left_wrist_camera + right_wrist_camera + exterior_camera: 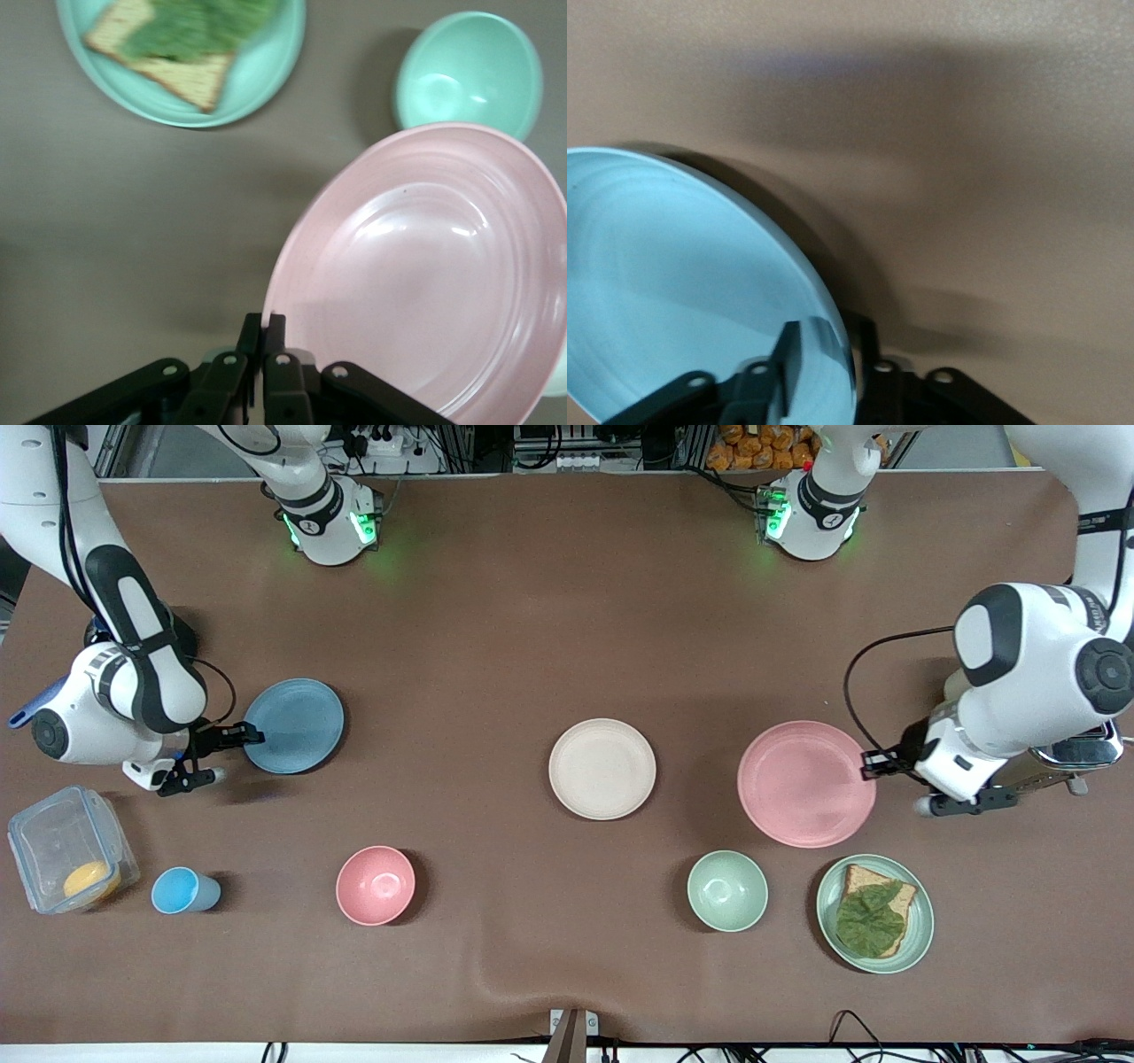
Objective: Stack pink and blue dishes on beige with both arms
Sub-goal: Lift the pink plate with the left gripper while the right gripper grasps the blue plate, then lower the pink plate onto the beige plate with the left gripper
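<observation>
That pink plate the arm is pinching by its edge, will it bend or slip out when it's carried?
The pink plate looks rigid: in the left wrist view it keeps its round shape though the left gripper holds only its rim, so bending seems unlikely. The glossy surface probably gives less grip. Held at one edge, it may droop or swing, as it already looks tilted.

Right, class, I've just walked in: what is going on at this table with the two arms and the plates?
The left arm has taken one plate by the rim, and the right is about to. The left gripper is shut on the pink plate, lifted and tilted above the table toward the left arm's end. The right gripper is closing on the blue plate toward the right arm's end, still on the table. The beige plate lies bare between them, with nothing stacked on it yet.
</observation>
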